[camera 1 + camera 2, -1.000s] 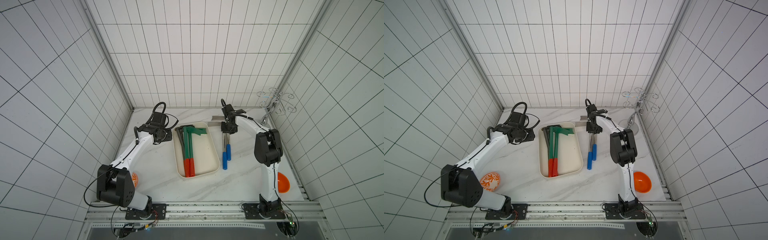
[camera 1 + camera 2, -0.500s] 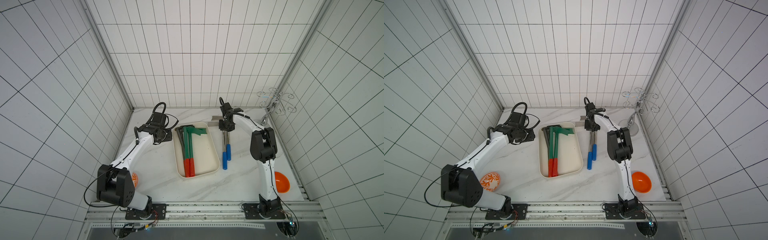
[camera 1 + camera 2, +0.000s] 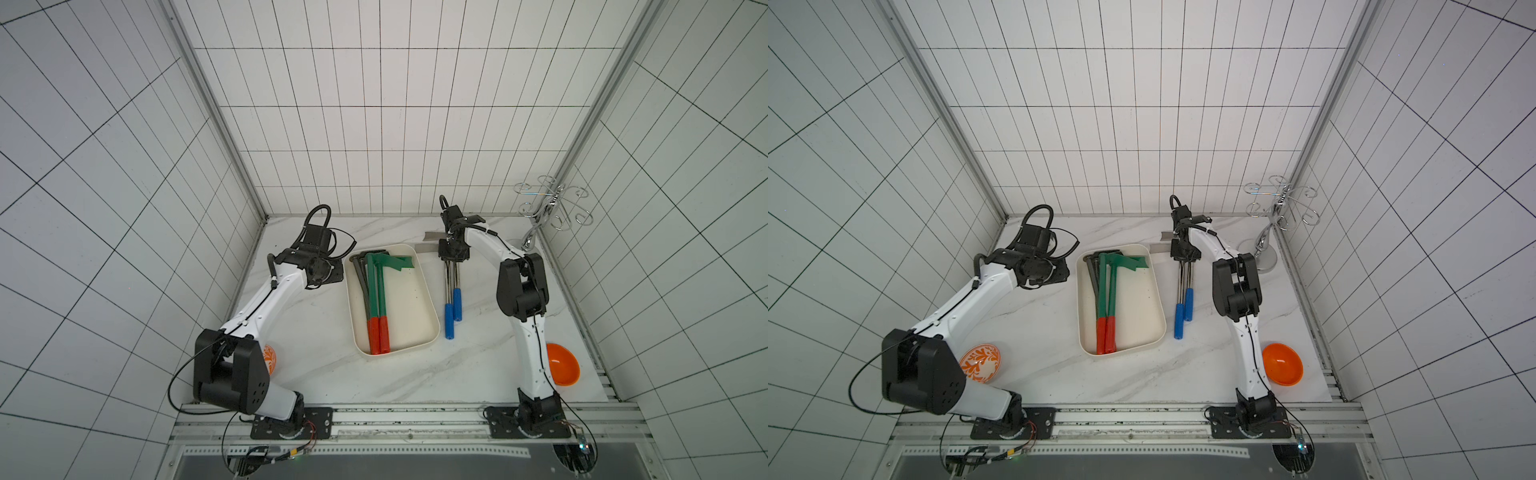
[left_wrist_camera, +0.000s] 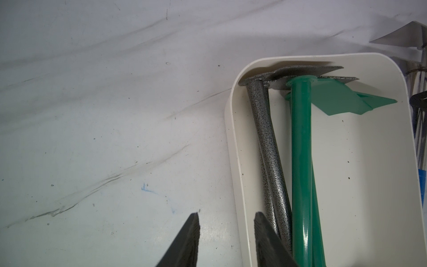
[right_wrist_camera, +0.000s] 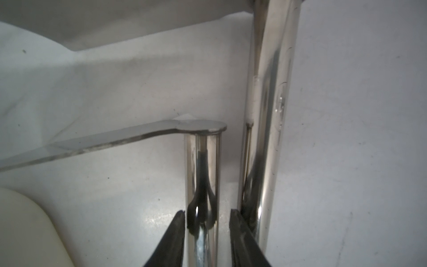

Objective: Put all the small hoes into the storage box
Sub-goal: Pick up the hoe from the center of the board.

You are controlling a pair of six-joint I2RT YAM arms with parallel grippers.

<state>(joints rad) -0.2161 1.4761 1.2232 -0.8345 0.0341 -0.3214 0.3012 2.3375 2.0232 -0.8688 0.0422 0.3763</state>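
Both jaws of right gripper (image 5: 208,213) straddle small hoe (image 5: 202,161) shaft, clamping unclear; left gripper (image 4: 227,215) gapes empty

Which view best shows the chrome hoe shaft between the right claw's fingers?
Right wrist: the chrome hoe shaft sits close-up between the right claw fingers, though contact is unclear. Both top views show it small, the claw covering its upper part. Left wrist shows only a sliver.

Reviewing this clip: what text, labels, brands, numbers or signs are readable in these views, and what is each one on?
No readable text in any view.
chrome hoe shaft: a small mark, perhaps a stamp, too blurred to read.
patterned orange bowl: white leaf ornament only, no letters.
blue smudge on the tabletop: not writing.
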